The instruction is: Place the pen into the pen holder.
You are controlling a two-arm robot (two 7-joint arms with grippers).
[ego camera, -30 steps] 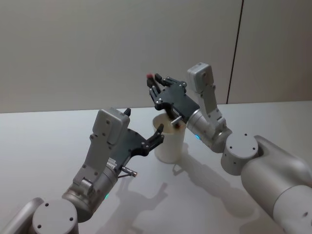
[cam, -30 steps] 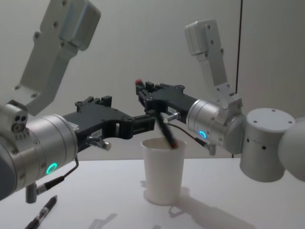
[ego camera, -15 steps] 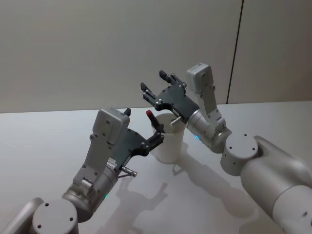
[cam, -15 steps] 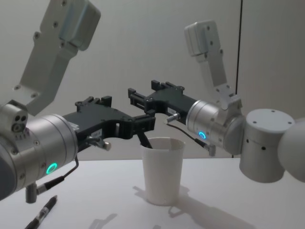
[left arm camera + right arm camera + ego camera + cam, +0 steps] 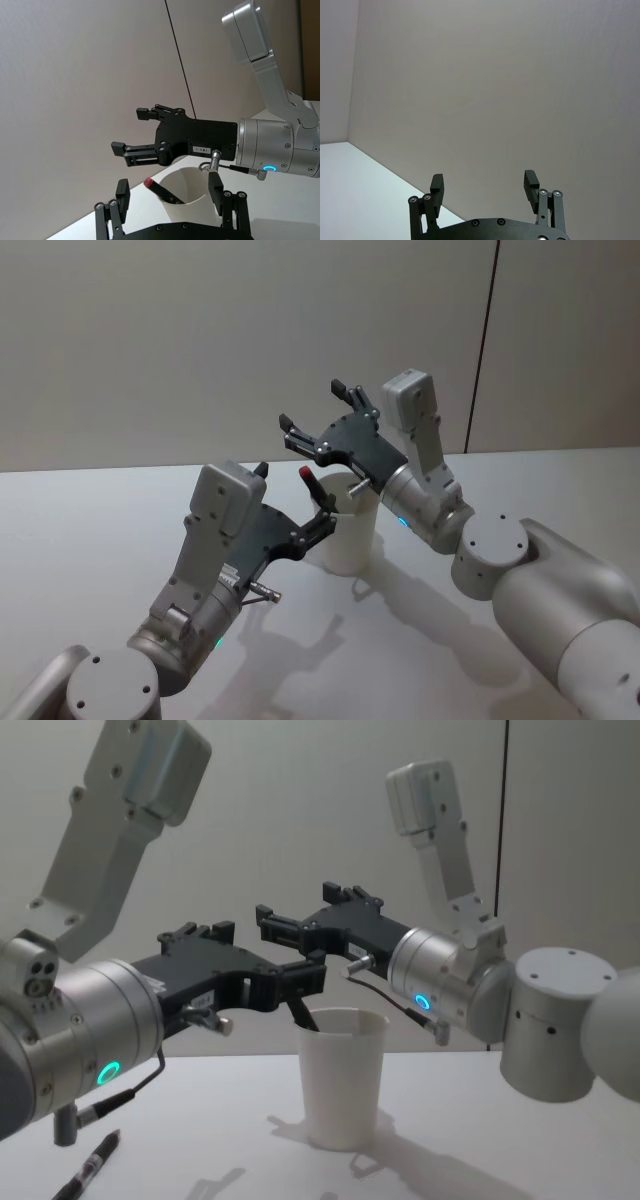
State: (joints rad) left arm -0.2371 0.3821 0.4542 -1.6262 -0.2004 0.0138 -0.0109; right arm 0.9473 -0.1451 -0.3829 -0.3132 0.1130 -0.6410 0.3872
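Second pen [image 5: 95, 1163]: flat on table [image 5: 100, 530], close to robot, below left arm.
Left gripper [image 5: 295, 495]: fingers spread wide, empty, just beside cup at rim level; contact with cup not determinable.
Cup [image 5: 350, 535]: white, upright on table, between both arms.
Pen [image 5: 312, 483]: inside cup, tilted, red-capped end protruding over rim toward left gripper.
Right gripper [image 5: 312, 407]: above cup, fingers spread wide, empty, clear of pen.
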